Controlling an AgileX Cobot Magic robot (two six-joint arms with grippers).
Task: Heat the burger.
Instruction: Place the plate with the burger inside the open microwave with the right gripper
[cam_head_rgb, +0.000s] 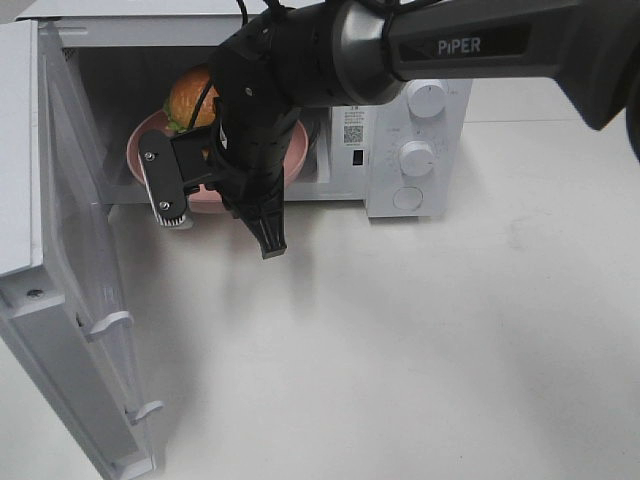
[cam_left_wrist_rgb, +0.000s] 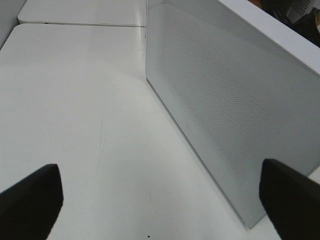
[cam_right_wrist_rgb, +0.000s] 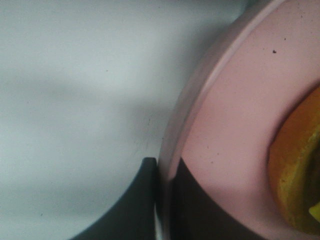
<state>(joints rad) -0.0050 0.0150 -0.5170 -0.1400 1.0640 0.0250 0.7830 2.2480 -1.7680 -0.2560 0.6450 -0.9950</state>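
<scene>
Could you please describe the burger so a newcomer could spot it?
Look inside the white microwave, its door open at the left. On the pink plate sits the burger: the only golden-brown bun, with green lettuce.

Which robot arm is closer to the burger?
Right. The right gripper has its jaws shut on the rim of the pink plate carrying the burger; the left gripper, jaws open, is outside beside the microwave door.

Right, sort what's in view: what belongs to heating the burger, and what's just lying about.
Job: burger; pink plate under it; microwave, door open; right hand, clamped on the plate's rim.
Lying about: white table; left hand, open and empty.
</scene>
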